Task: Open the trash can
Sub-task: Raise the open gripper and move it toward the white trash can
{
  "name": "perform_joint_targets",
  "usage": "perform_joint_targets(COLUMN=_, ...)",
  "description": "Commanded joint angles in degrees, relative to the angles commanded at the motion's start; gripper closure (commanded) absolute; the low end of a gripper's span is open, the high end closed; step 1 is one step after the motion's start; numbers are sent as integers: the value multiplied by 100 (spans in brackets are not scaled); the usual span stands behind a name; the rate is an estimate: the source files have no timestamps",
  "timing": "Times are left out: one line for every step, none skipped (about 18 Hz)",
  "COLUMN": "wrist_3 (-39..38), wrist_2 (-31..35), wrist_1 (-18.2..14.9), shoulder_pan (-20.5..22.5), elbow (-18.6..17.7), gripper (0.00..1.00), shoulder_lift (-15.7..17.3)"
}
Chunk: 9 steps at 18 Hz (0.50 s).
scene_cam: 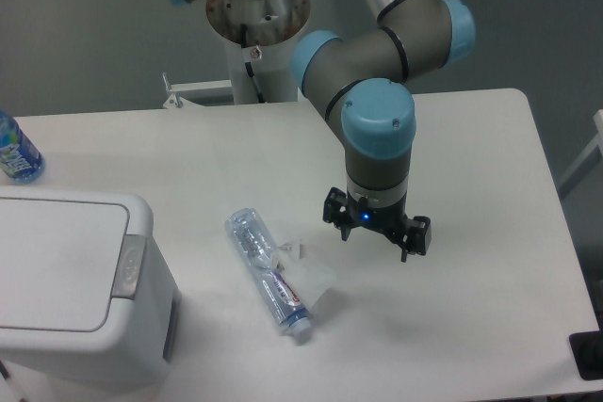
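The trash can (66, 280) is a boxy white bin at the lower left of the table, its flat lid down and a grey push-button strip (129, 265) on its right rim. My gripper (378, 235) hangs over the middle of the table, well to the right of the bin and apart from it. Its two black fingers (334, 210) stand spread, with nothing between them.
A crushed clear plastic bottle (269, 272) lies on the table between the bin and the gripper. A blue-labelled bottle (14, 152) stands at the far left edge. The arm's base (256, 16) rises behind the table. A dark object (587, 355) sits off the lower right corner.
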Motion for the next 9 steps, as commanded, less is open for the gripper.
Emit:
perform_joint_targets(wrist_3=0, wrist_2=0, wrist_1=0, shoulder_pan=9, elbow=0, gripper=0, shoulder_lift=0)
perform_joint_targets(wrist_3=0, wrist_2=18, wrist_1=0, shoulder_pan=0, elbow=-17, gripper=0, shoulder_lift=0)
perform_joint_targets(wrist_3=0, wrist_2=18, wrist_1=0, shoulder_pan=0, elbow=-26, gripper=0, shoulder_lift=0)
perform_joint_targets(wrist_3=0, wrist_2=18, wrist_1=0, shoulder_pan=0, elbow=-26, gripper=0, shoulder_lift=0)
perform_joint_targets(wrist_3=0, wrist_2=18, wrist_1=0, shoulder_pan=0, elbow=-26, gripper=0, shoulder_lift=0)
perform_joint_targets(wrist_3=0, wrist_2=-8, wrist_1=0, shoulder_pan=0, elbow=-26, gripper=0, shoulder_lift=0)
perform_joint_targets(wrist_3=0, wrist_2=-35, wrist_1=0, shoulder_pan=0, elbow=-18, gripper=0, shoulder_lift=9)
perform_joint_targets(wrist_3=0, wrist_2=-9, wrist_1=0, shoulder_pan=-9, elbow=-18, gripper=0, shoulder_lift=26)
perform_joint_targets(wrist_3=0, wrist_2=17, wrist_1=-9, shoulder_pan=-52, elbow=-26, gripper=0, shoulder_lift=52)
